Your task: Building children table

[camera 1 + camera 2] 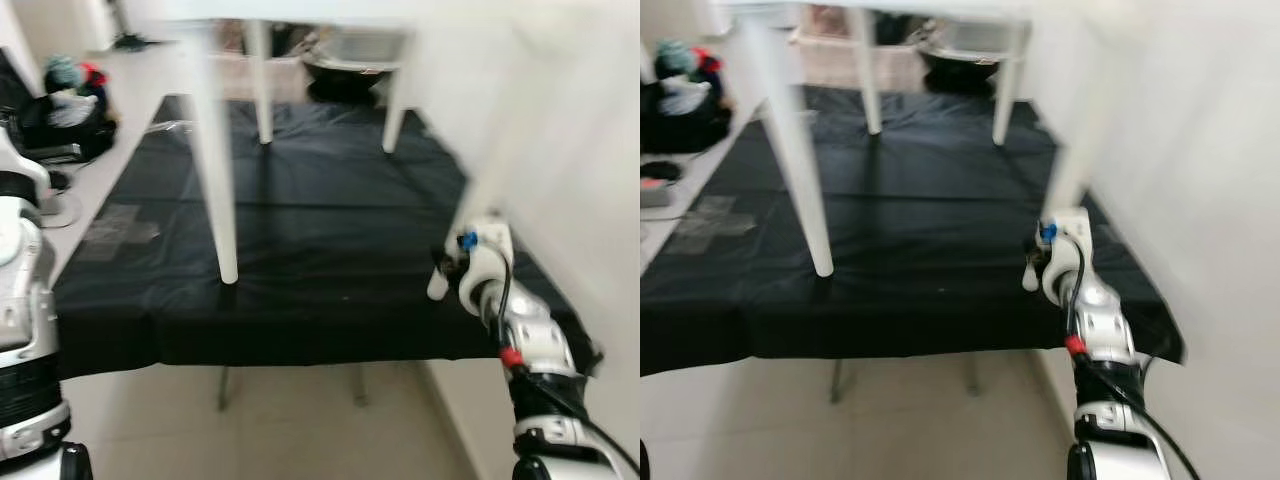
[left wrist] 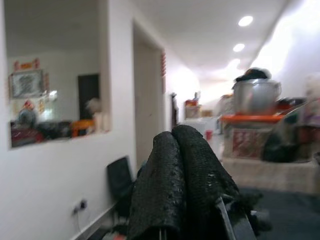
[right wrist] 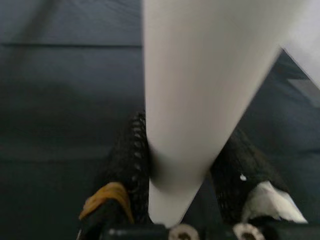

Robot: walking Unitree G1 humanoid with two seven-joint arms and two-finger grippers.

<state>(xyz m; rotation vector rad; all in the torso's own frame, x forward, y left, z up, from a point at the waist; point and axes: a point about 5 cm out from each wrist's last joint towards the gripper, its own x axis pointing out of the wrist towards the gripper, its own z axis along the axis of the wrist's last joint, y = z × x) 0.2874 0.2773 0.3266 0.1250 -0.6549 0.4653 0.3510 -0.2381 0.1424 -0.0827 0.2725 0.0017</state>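
Right wrist view has the right gripper (image 3: 175, 165) clamped on a white table leg (image 3: 210, 75), one black finger on each side. Seen from the head, the white table (image 1: 215, 150) stands on a black cloth (image 1: 320, 250) covering the bench, its near-right leg held. Left gripper (image 2: 182, 190) is raised off to the side, fingers pressed together, holding nothing.

You won't find any readable text here: the red decorations around the framed picture (image 2: 26, 83) on the far wall are too blurred to make out.
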